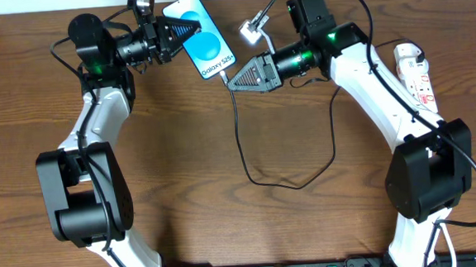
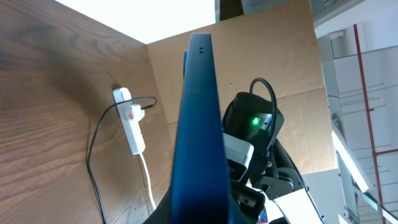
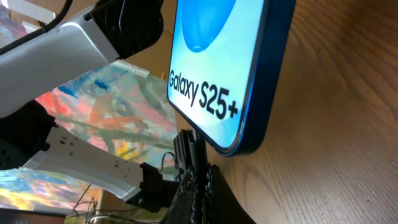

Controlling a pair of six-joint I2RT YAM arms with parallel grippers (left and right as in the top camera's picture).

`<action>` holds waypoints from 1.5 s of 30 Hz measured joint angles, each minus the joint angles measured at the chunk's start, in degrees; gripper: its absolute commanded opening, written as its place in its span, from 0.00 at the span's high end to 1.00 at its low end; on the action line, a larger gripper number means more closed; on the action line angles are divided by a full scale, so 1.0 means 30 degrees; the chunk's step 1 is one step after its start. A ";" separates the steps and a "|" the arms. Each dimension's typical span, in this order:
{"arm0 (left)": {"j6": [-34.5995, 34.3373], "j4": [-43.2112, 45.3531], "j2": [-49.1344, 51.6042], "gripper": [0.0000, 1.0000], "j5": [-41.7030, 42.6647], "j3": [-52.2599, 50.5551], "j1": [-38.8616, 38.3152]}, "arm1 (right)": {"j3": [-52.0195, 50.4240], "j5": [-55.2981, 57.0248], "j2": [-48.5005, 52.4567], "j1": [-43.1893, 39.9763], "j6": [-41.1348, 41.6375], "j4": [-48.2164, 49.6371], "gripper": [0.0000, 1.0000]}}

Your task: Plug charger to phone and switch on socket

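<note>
Near the middle of the desk's (image 1: 182, 170) far edge, the phone (image 1: 203, 38) is held in the air at an angle with its bright blue screen lit and facing up, reading "Galaxy S25+". The left gripper (image 1: 172, 31) reaches in from the left and pinches the phone's upper end between its fingers. In the left wrist view the phone (image 2: 199, 124) appears edge-on as a dark blue slab.

The right gripper (image 1: 233, 77) sits just at the phone's lower end, its fingers pressed together on the charger's (image 1: 240, 142) small black tip. In the right wrist view that tip (image 3: 196, 152) meets the phone's (image 3: 217, 62) bottom edge; whether it is fully seated cannot be told.

The thin black cable drops toward the desk's centre, loops, and runs right to the socket (image 1: 418, 79). This narrow white strip lies along the right edge near the far right corner, with the white plug head at its far end (image 2: 132, 127).
</note>
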 measured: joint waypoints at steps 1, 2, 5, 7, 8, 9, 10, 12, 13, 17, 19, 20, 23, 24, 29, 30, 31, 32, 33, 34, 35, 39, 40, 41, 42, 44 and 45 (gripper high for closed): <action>0.0000 0.0000 0.0000 0.93 -0.0051 0.0000 0.0007 | -0.0015 -0.0007 0.0000 -0.0007 0.0029 0.0131 0.99; 0.0000 0.0007 0.0000 0.93 -0.0073 0.0000 0.0007 | -0.0044 -0.0022 0.0000 -0.0022 0.0131 0.0277 0.99; -0.0022 0.0015 0.0000 0.93 -0.0153 0.0000 0.0007 | -0.0138 -0.0066 0.0000 -0.0029 0.0510 0.0721 0.99; -0.0058 0.0022 0.0000 0.93 -0.0211 0.0000 0.0015 | -0.0175 -0.0073 0.0000 -0.0029 0.0838 0.0991 0.99; -0.0066 0.0029 0.0000 0.93 -0.0219 0.0000 0.0022 | -0.0189 -0.0087 0.0000 -0.0029 0.0991 0.1115 0.99; -0.0066 0.0029 0.0000 0.93 -0.0219 0.0000 0.0036 | -0.0211 -0.0109 0.0007 -0.0029 0.1129 0.1202 0.99; -0.0066 0.0029 0.0000 0.93 -0.0211 0.0000 0.0044 | -0.0226 -0.0124 0.0007 -0.0029 0.1290 0.1246 0.99; -0.0058 0.0029 0.0000 0.93 -0.0211 0.0000 0.0044 | -0.0233 -0.0138 0.0007 -0.0029 0.1472 0.1268 0.99; -0.0058 0.0029 0.0000 0.93 -0.0211 0.0000 0.0044 | -0.0233 -0.0146 0.0007 -0.0029 0.1537 0.1275 0.99; -0.0058 0.0029 0.0000 0.93 -0.0204 0.0000 0.0044 | -0.0233 -0.0153 0.0007 -0.0029 0.1683 0.1282 0.99; -0.0058 0.0029 0.0000 0.93 -0.0204 0.0000 0.0044 | -0.0233 -0.0160 0.0007 -0.0029 0.1763 0.1282 0.99; -0.0058 0.0029 0.0000 0.93 -0.0197 0.0000 0.0044 | -0.0233 -0.0160 0.0007 -0.0029 0.1792 0.1282 0.99; -0.0058 0.0029 0.0000 0.93 -0.0197 0.0000 0.0044 | -0.0240 -0.0160 0.0007 -0.0029 0.1843 0.1246 0.99; -0.0058 0.0029 0.0000 0.93 -0.0189 0.0000 0.0044 | -0.0240 -0.0138 0.0007 -0.0029 0.1843 0.1188 0.99; 0.0102 0.0015 0.0000 0.93 0.0284 0.0000 0.0000 | -0.0233 0.0495 0.0007 -0.0036 0.1712 -0.0226 0.99; 0.0109 0.0007 0.0000 0.93 0.0408 0.0000 -0.0022 | -0.0226 0.0816 0.0007 -0.0036 0.1581 -0.0634 0.99; 0.0109 0.0015 0.0000 0.93 0.0576 0.0000 -0.0036 | -0.0226 0.1107 0.0007 -0.0036 0.1464 -0.0984 0.99; 0.0109 0.0022 0.0000 0.93 0.0721 0.0000 -0.0073 | -0.0226 0.1443 0.0007 -0.0044 0.1362 -0.1355 0.99; 0.0117 0.0022 0.0000 0.93 0.0823 0.0000 -0.0095 | -0.0226 0.1843 0.0007 -0.0051 0.1268 -0.1719 0.99; 0.0117 0.0015 0.0000 0.93 0.0903 0.0000 -0.0109 | -0.0226 0.2200 0.0007 -0.0066 0.1173 -0.2033 0.99; 0.0109 0.0007 0.0000 0.93 0.0933 0.0000 -0.0131 | -0.0226 0.2630 0.0007 -0.0066 0.1071 -0.2302 0.99; 0.0124 0.0015 0.0000 0.93 0.1035 0.0000 -0.0138 | -0.0219 0.4546 0.0007 -0.0066 0.0918 -0.3468 0.99; 0.0153 0.0015 0.0000 0.93 0.1035 0.0000 -0.0138 | -0.0219 0.4998 0.0007 -0.0066 0.0911 -0.3694 0.99; 0.0175 0.0022 0.0000 0.93 0.1042 0.0000 -0.0138 | -0.0219 0.5727 0.0007 -0.0066 0.0903 -0.3993 0.99; 0.0175 0.0015 0.0000 0.93 0.1042 0.0000 -0.0138 | -0.0219 0.6666 0.0007 -0.0066 0.0947 -0.4437 0.99; 0.0189 0.0015 0.0000 0.93 0.1042 0.0000 -0.0138 | -0.0219 0.8276 0.0007 -0.0066 0.1100 -0.4998 0.99; 0.0226 0.0015 0.0000 0.93 0.1042 0.0000 -0.0138 | -0.0226 0.9275 0.0007 -0.0066 0.1260 -0.5246 0.99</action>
